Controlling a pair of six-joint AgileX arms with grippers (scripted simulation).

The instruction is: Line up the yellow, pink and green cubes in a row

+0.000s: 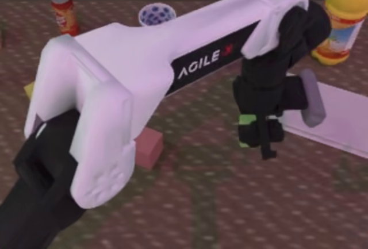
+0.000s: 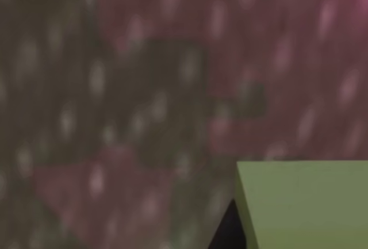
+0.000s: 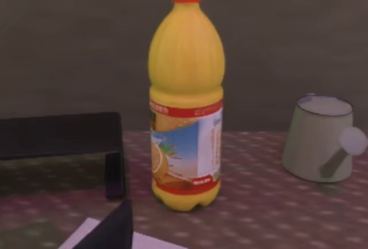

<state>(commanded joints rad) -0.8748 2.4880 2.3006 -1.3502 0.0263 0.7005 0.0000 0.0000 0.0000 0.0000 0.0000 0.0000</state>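
- Green cube [image 1: 246,129] sits pinched in my left claw [image 1: 257,137], right of centre in the top view, the black fingers closed against its sides so only slivers of pale green show.
- My left arm [image 1: 144,71], white with the AgileX lettering, sweeps from the lower left of the top view up to the upper right, where the black wrist turns down toward the tabletop [image 1: 201,203].
- My left wrist view shows one flat green face of that cube [image 2: 305,203] filling the lower right corner, with the patterned tabletop blurred past it.
- Pink cube [image 1: 148,147] rests on the tabletop left of centre in the top view, partly hidden under my left arm.
- Yellow cube [image 1: 29,89] shows only as a small corner at the left edge of the top view, poking out from behind the arm.
- My right claw's fingers I cannot tell open from closed; the right wrist view faces a yellow juice bottle [image 3: 186,105] with a red cap, a pale watering can [image 3: 322,140] at its right and a dark tray [image 3: 60,140] at its left.
- At the top edge of the top view stand a red can [image 1: 64,12] and a small cup with dark spots [image 1: 156,15], with the juice bottle [image 1: 344,19] in the upper right corner and a pale mat [image 1: 339,117] below it.
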